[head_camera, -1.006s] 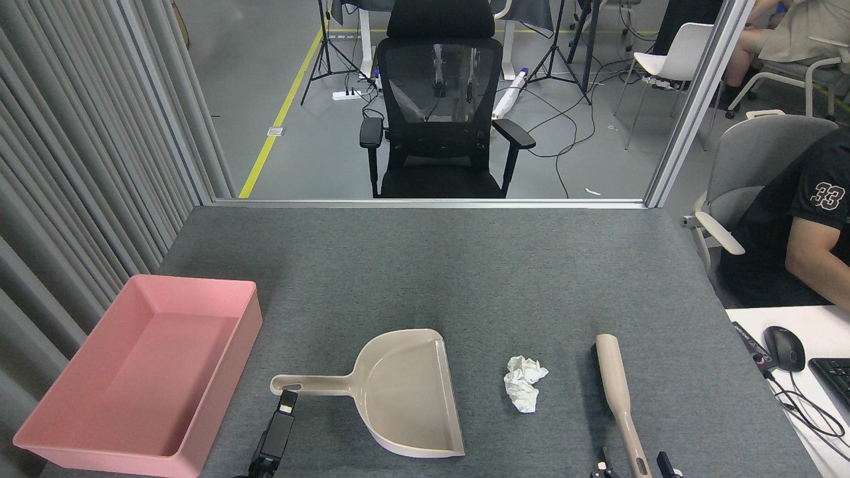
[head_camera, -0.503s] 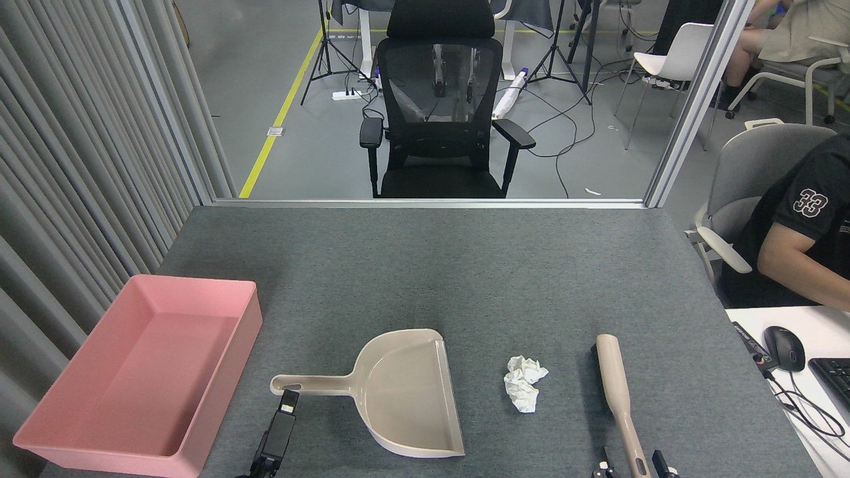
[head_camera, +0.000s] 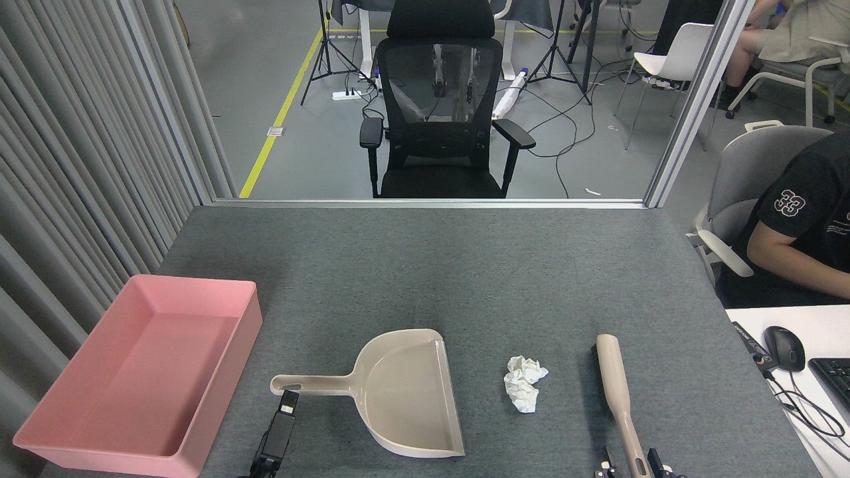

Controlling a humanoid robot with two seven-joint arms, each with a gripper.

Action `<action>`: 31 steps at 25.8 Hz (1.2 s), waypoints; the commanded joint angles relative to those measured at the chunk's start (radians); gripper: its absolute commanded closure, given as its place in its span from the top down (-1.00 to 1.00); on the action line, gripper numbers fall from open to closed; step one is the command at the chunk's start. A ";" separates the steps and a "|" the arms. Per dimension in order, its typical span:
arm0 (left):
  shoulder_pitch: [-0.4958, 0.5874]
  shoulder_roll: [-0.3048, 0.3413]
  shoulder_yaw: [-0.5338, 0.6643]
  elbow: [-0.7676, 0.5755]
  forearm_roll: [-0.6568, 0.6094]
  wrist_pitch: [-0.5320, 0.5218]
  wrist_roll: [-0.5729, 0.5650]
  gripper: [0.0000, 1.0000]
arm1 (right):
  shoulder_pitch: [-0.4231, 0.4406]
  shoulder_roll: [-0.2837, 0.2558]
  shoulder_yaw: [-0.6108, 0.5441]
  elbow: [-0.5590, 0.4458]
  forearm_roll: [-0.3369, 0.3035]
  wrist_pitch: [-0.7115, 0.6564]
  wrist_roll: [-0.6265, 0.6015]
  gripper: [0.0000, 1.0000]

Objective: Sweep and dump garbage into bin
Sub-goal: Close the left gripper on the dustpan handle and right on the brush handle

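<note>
A: Where's the garbage [head_camera: 524, 383] right now?
B: One crumpled white paper wad lies on the grey table [head_camera: 465, 265], between the mouth of the beige dustpan [head_camera: 398, 392] and the brush [head_camera: 619, 398]. It touches neither.

A: And the bin [head_camera: 143, 372]?
B: The pink tub sits at the table's near left corner, well apart from the wad, with the dustpan between them. I see nothing inside it.

A: What's the left gripper [head_camera: 287, 400] doing?
B: Its dark tip sits right at the end of the dustpan handle, just below it. I cannot tell whether it grips the handle or how far apart its fingers are.

A: The right gripper [head_camera: 627, 463]?
B: Only its two fingertips show at the bottom edge, one on each side of the brush handle. They are still open around it, with a gap on its left side
</note>
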 commanded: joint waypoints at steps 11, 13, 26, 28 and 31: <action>0.000 0.000 0.000 0.001 0.001 0.000 0.000 0.99 | -0.002 0.002 0.000 -0.002 0.002 0.001 -0.014 0.40; 0.000 0.000 0.000 0.001 0.000 0.000 0.000 0.99 | -0.002 0.002 0.000 -0.002 0.002 -0.001 -0.014 0.38; 0.000 0.000 0.000 0.002 0.001 0.000 0.000 0.99 | 0.000 0.000 0.002 -0.002 0.003 -0.001 -0.015 0.13; 0.000 0.000 -0.001 0.002 0.000 0.000 0.000 0.99 | 0.000 0.000 0.002 0.000 0.003 -0.001 -0.014 0.05; 0.000 0.000 -0.001 0.001 0.000 0.000 0.000 0.99 | 0.000 0.000 0.002 -0.002 0.003 -0.002 -0.014 0.04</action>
